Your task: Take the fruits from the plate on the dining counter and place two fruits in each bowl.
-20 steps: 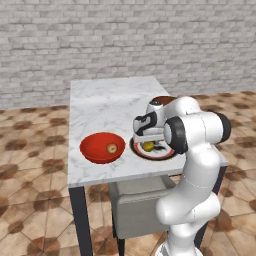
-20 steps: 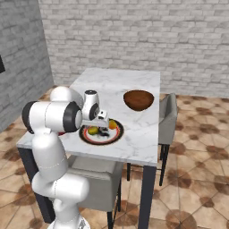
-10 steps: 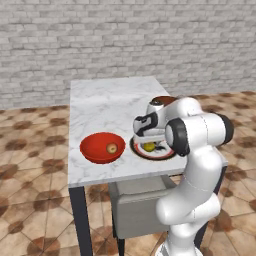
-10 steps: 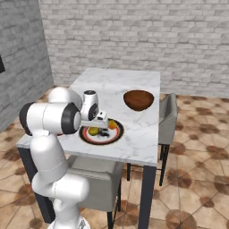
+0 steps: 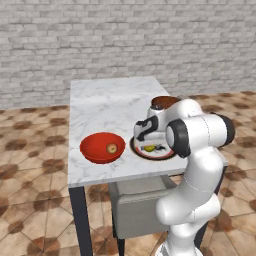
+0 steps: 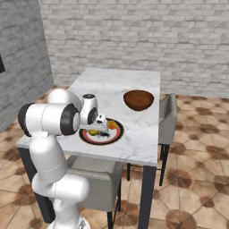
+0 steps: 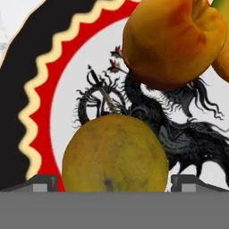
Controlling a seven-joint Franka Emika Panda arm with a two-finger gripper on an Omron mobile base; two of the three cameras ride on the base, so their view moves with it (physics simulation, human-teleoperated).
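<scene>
The black-rimmed plate (image 5: pixel 161 155) (image 6: pixel 114 135) (image 7: pixel 27 67) lies at the near edge of the dining counter (image 5: pixel 110 100) (image 6: pixel 120 80). My gripper (image 5: pixel 149 142) (image 6: pixel 101 128) (image 7: pixel 116 181) is low over it and open. Its tips flank a yellow-green fruit (image 7: pixel 115 154) (image 5: pixel 149 148) (image 6: pixel 93 132) with small gaps on both sides. An orange fruit (image 7: pixel 172 40) (image 6: pixel 112 124) rests just beyond on the plate. The red bowl (image 5: pixel 102 147) holds a tan fruit (image 5: pixel 111 148). The brown bowl (image 6: pixel 138 99) (image 5: pixel 165 102) stands farther back, with nothing showing inside it.
A grey chair (image 5: pixel 140 205) (image 6: pixel 91 179) is tucked under the counter's near edge, right in front of my base. Another grey chair (image 6: pixel 167 116) stands at the counter's right side. A brick wall closes the far end of the room.
</scene>
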